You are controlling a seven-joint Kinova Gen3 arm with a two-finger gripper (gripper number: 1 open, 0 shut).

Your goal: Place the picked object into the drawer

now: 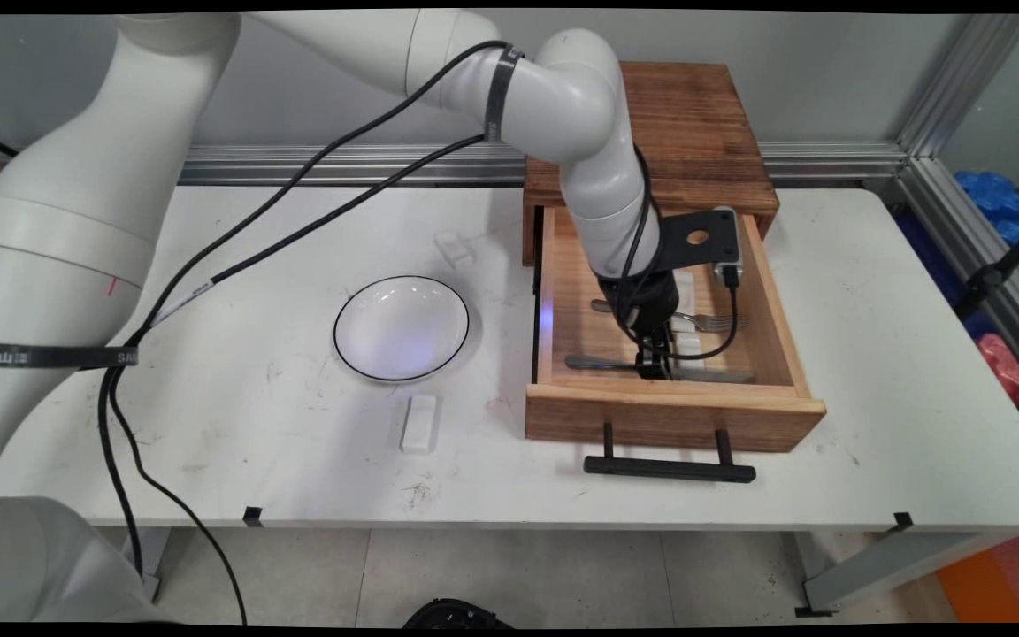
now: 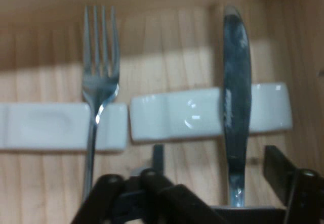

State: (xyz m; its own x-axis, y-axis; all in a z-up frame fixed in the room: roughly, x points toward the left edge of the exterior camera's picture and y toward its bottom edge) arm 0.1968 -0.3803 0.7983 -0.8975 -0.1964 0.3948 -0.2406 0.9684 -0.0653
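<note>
Shiny metal fork (image 2: 100,82) and knife (image 2: 236,97), glossy white rests (image 2: 187,114), matt wooden drawer (image 1: 674,414)

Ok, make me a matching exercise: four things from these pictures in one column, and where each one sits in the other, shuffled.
Things:
1. knife
2. fork
3. bowl
4. black handle

Places:
A. on the table, left of the drawer
B. across the right-hand white rest in the hand view
C. on the drawer's front
D. across the left-hand white rest in the hand view

Pairs: 1-B, 2-D, 3-A, 4-C
</note>
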